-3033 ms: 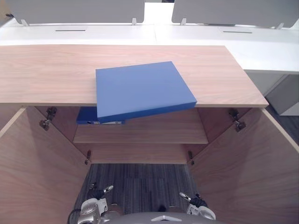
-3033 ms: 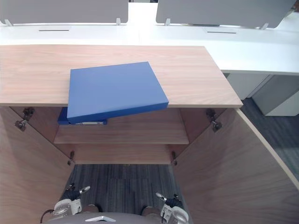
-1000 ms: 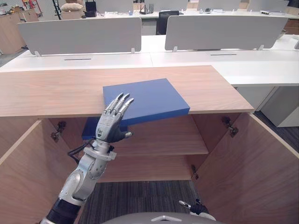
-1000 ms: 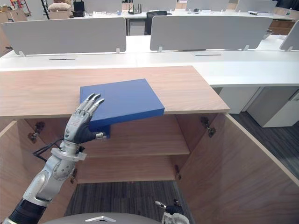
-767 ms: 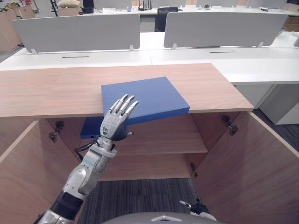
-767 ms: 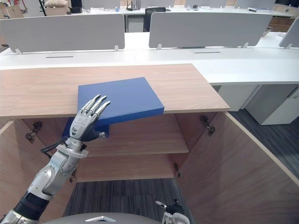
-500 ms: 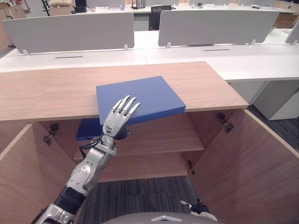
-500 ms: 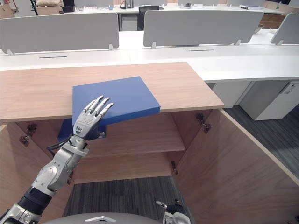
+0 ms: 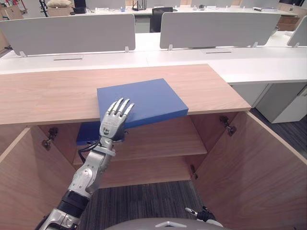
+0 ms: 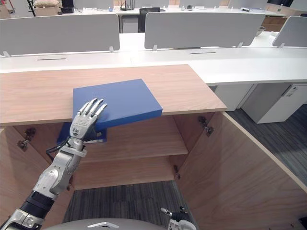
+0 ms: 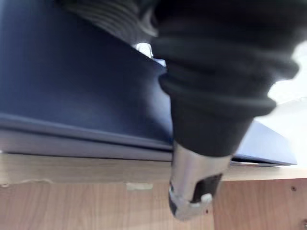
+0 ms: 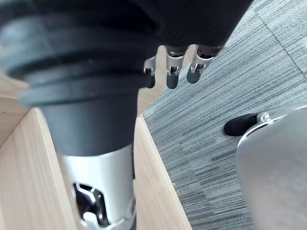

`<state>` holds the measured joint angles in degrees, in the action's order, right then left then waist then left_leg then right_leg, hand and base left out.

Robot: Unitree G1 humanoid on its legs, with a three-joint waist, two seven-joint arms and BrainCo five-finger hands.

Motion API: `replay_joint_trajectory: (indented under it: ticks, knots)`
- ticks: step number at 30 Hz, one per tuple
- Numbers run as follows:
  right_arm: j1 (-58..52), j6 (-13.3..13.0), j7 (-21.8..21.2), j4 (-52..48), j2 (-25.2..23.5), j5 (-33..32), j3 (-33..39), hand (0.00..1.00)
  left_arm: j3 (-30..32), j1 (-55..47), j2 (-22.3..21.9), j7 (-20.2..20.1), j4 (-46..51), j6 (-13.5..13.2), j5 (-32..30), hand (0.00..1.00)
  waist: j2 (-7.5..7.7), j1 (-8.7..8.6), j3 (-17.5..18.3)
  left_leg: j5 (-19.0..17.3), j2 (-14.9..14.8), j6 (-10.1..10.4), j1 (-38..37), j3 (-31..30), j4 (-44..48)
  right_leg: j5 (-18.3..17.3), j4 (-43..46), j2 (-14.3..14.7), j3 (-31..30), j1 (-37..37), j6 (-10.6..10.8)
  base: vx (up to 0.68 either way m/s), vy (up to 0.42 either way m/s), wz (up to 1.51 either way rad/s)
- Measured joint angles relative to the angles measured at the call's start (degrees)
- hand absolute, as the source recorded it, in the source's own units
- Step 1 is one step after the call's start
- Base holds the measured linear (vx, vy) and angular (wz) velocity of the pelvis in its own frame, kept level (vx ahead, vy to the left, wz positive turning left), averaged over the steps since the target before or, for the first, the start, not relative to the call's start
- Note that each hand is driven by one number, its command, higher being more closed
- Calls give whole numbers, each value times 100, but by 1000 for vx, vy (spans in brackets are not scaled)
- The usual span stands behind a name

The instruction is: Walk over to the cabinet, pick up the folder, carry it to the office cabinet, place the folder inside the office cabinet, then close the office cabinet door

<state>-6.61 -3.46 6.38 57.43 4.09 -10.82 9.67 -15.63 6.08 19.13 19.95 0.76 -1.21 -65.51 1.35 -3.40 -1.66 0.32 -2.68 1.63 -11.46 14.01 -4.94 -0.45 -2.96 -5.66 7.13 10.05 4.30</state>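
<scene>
A flat blue folder (image 9: 148,98) lies on the wooden cabinet top (image 9: 48,96), its front edge jutting out over the open cabinet. My left hand (image 9: 112,125) is raised at the folder's front left corner, fingers (image 10: 91,108) straight and spread over the folder's top. In the left wrist view the thumb (image 11: 192,191) sits below the folder's (image 11: 72,96) edge, in front of the cabinet's front edge. My right hand (image 9: 205,214) hangs low near the floor with relaxed fingers (image 12: 170,72) over the carpet.
A second blue folder (image 9: 86,135) lies on the inner shelf (image 9: 158,139) below. Both cabinet doors stand open, the left door (image 9: 29,177) and the right door (image 9: 249,167). White desks with grey dividers (image 9: 192,55) stand behind the cabinet.
Three seconds ago both hands hung low; the left arm has since risen to the folder's front left corner. Over the last second the hand crept slightly to the left while the camera shifted.
</scene>
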Motion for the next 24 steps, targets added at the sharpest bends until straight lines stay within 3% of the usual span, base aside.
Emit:
replay_joint_trajectory:
  ticks: [17, 24]
  knots:
    - [-2, 12, -17, -23, 1, -14, -22, 0, 658, -119, 2, 331, 243, -20, 22, 100, -2, -33, 2, -6, 0, -6, -14, 7, -1, 28, -23, 0, -6, 20, 25, 0, 0, 0]
    - [-3, -7, -15, -23, 5, -17, -52, 0, 572, -356, 4, 333, 776, -137, 249, 100, -1, -15, 1, -12, 6, -16, -14, 1, 0, 30, -21, -1, -6, 20, 30, 0, 0, 0]
